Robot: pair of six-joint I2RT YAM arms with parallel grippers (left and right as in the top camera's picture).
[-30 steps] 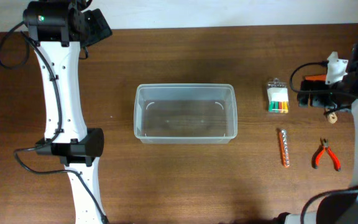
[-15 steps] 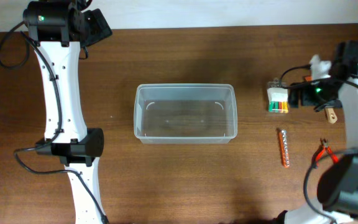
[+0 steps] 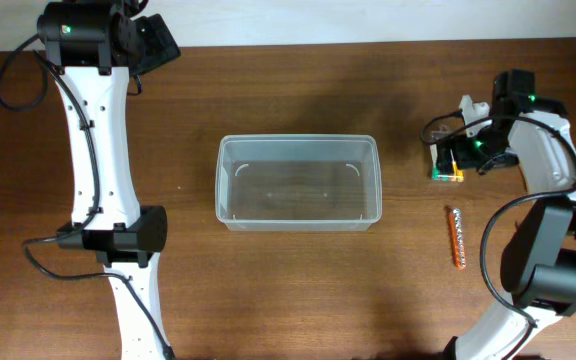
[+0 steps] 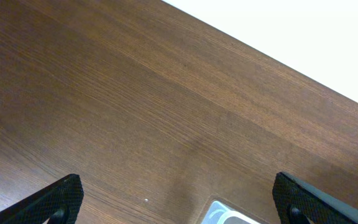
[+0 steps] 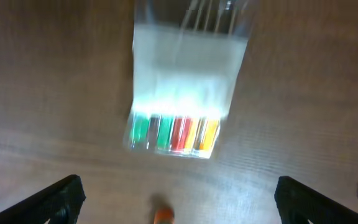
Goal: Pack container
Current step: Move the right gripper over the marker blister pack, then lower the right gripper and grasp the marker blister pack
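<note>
Jaws wide, the right gripper [image 3: 465, 150] has swung in over the clear pack of coloured pieces [image 5: 182, 93], likely the first pick, while the container [image 3: 298, 140] sits empty mid-table and the open left gripper [image 3: 156, 42] idles at the far corner.

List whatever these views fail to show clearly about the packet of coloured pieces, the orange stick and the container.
1. The packet: in the right wrist view it is blurred by motion, so what the coloured pieces are is unreadable. In the overhead view the right claw covers part of it.
2. The orange stick: in the right wrist view it is cut off by the bottom edge.
3. The container: in the left wrist view only a corner shows at the bottom edge.
</note>
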